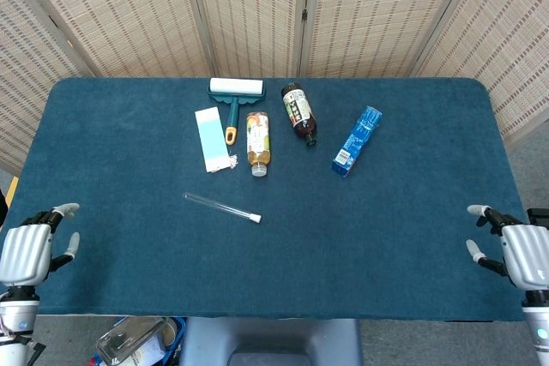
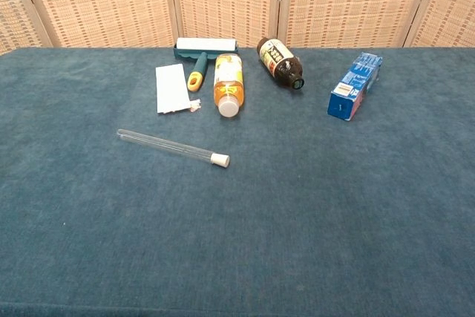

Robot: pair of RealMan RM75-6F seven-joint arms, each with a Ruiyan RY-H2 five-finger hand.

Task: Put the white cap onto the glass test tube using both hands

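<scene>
I see the glass test tube (white cap on) lying mid-desk; my left hand at 8 o'clock and right hand at 4 hold nothing, fingers apart.

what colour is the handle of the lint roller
Orange and green; the lint roller handle shows best in the chest view.

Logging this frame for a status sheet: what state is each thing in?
glass test tube: lying flat, capped
white cap: on the tube's end
tea bottle: on its side, capped
dark bottle: on its side
left hand: open, empty
right hand: open, empty
</scene>
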